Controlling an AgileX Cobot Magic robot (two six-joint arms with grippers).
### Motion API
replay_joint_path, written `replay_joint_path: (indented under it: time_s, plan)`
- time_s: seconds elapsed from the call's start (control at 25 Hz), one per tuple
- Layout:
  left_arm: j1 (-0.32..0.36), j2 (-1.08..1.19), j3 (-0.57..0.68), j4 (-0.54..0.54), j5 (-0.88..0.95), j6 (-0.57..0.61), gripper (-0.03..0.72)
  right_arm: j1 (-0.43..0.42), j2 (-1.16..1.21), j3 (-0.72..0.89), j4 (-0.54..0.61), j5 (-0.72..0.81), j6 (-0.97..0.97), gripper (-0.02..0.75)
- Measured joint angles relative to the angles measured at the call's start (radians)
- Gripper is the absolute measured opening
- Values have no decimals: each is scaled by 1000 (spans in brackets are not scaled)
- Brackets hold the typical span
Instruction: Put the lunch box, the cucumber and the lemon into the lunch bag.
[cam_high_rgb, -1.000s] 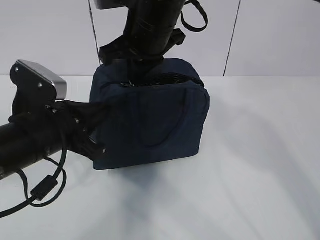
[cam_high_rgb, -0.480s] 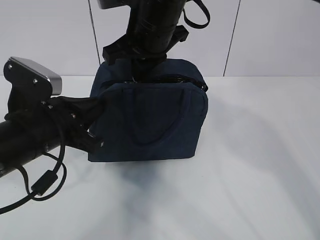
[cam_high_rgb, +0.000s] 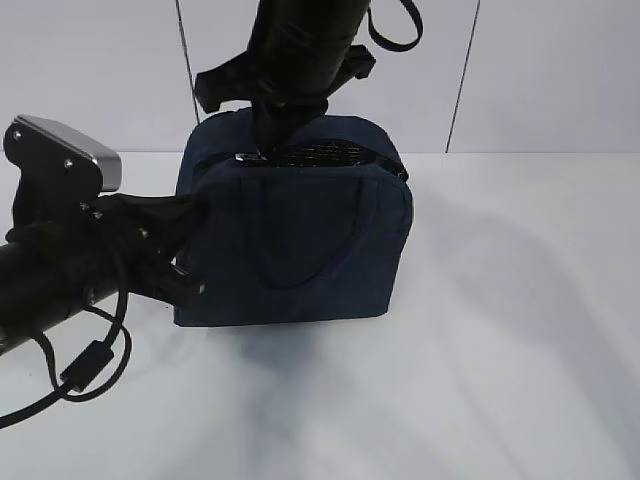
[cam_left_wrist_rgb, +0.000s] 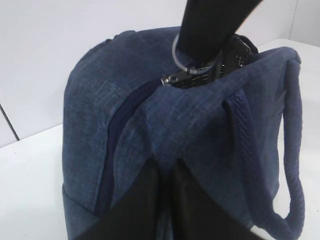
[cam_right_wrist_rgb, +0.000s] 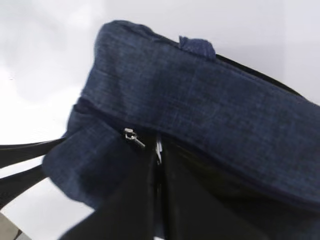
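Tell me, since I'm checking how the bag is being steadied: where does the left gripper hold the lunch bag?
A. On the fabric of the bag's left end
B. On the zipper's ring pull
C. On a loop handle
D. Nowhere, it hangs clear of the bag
A: the left gripper is shut on a pinch of fabric at the left end of the lunch bag, below the zipper line.

- The setting looks like a robotics lab or test cell, not a home.
- A bare white table (cam_high_rgb: 500, 350) fills the foreground.
- Behind it stand plain white wall panels (cam_high_rgb: 560, 70) split by thin dark seams.
- 2 black robot arms carry exposed cables (cam_high_rgb: 85, 375) and camera housings.
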Motion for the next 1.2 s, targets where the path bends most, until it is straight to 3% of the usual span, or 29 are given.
replay_joint_path:
  time_s: [0.36,1.2]
  plan:
    - [0,0,0,0,-4,0,17,0,-49,85,27,0,2,20]
    - [0,0,0,10,-13,1,17,2,-49,104,-73,-8,33,20]
